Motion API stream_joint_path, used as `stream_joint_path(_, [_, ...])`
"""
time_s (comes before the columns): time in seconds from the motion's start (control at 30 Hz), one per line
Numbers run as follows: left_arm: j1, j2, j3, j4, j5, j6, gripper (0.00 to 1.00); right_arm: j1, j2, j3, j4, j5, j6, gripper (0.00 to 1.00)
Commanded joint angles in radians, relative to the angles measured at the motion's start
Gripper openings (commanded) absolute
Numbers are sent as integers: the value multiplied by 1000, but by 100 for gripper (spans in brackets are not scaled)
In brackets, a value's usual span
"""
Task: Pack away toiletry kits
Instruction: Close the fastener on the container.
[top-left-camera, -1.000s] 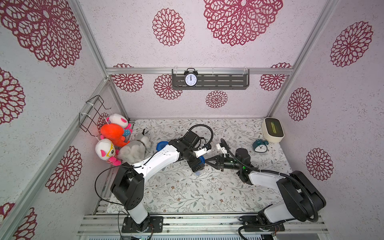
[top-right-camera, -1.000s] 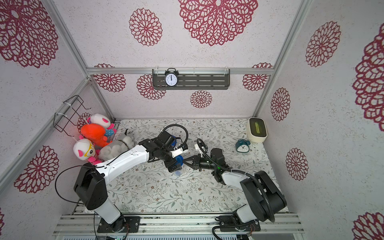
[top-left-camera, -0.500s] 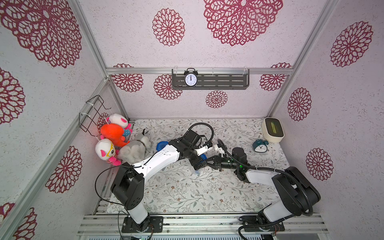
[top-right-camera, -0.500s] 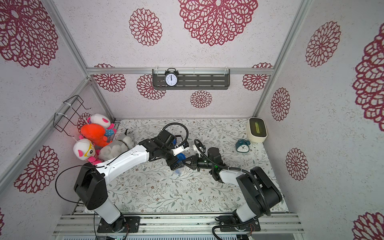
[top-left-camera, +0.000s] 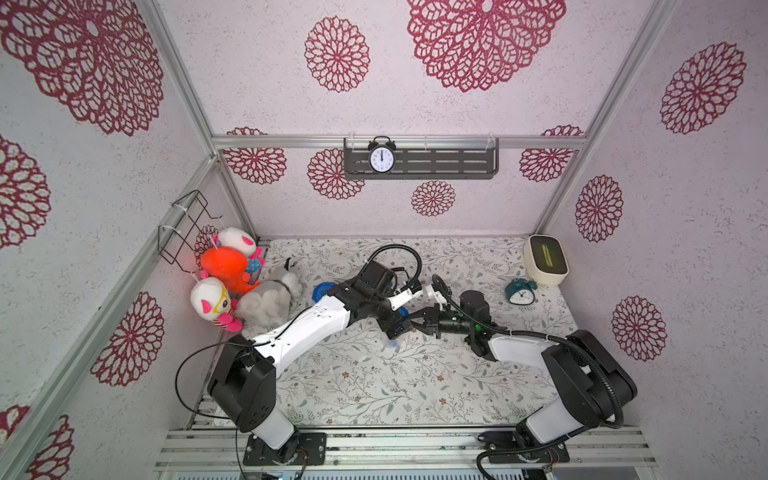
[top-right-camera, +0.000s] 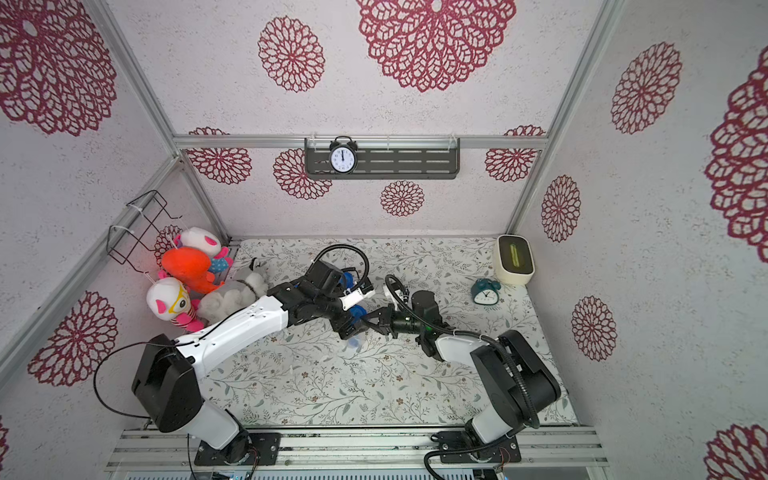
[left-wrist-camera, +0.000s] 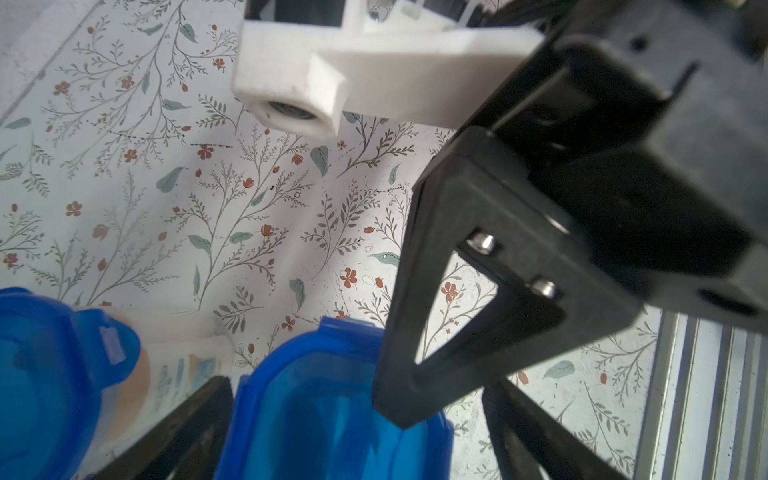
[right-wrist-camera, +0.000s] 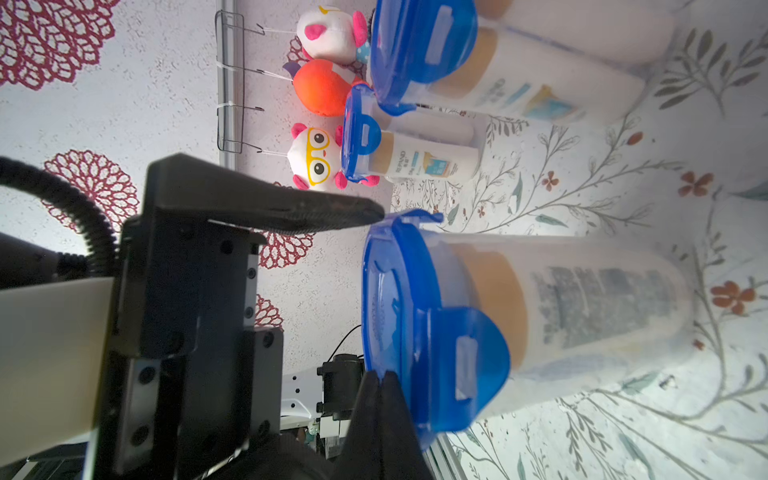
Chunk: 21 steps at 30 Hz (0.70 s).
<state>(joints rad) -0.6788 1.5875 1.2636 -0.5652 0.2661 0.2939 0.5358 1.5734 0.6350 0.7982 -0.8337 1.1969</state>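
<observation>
Right tool (right-wrist-camera: 378, 380) moved closer, pressed together, left tool (left-wrist-camera: 356, 382) spread astride lidded cup (right-wrist-camera: 399, 291) holding orange-capped bottle (right-wrist-camera: 582, 307)

On my right wrist feed I could read "REPAND" on the label of one white bottle (right-wrist-camera: 419, 160) inside a lidded cup (right-wrist-camera: 358, 124). Its finer print and the other bottles' labels were too blurred to read.

We see three clear cups (right-wrist-camera: 561, 316) upright on the mat (right-wrist-camera: 582, 199), close together — blue lids (right-wrist-camera: 399, 316) on, an orange-capped white bottle (right-wrist-camera: 428, 162) inside each.
</observation>
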Motion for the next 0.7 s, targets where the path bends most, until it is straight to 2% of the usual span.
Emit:
stream_joint_path(0.0, [12, -42, -18, 54, 11, 6, 98, 7, 35, 3, 18, 17, 4, 0])
stream_joint_path(0.13, [26, -71, -26, 85, -1, -9, 98, 7, 0, 18, 13, 11, -25, 0])
stream_joint_path(0.23, [40, -110, -37, 131, -22, -43, 98, 7, -70, 36, -105, 55, -122, 3])
stream_joint_path(0.33, [53, -168, -53, 169, -76, -89, 98, -8, -166, 53, -245, 122, -238, 14])
stream_joint_path(0.43, [63, -252, -106, 268, -227, -183, 98, -47, -264, 79, -401, 195, -391, 40])
stream_joint_path(0.53, [74, -358, -205, 407, -439, -297, 98, -104, -341, 112, -548, 288, -549, 68])
stream_joint_path(0.57, [79, -396, -250, 462, -519, -332, 98, -127, -361, 121, -588, 323, -604, 98])
stream_joint_path(0.67, [132, -493, -387, 598, -723, -407, 98, -192, -394, 154, -687, 444, -725, 99])
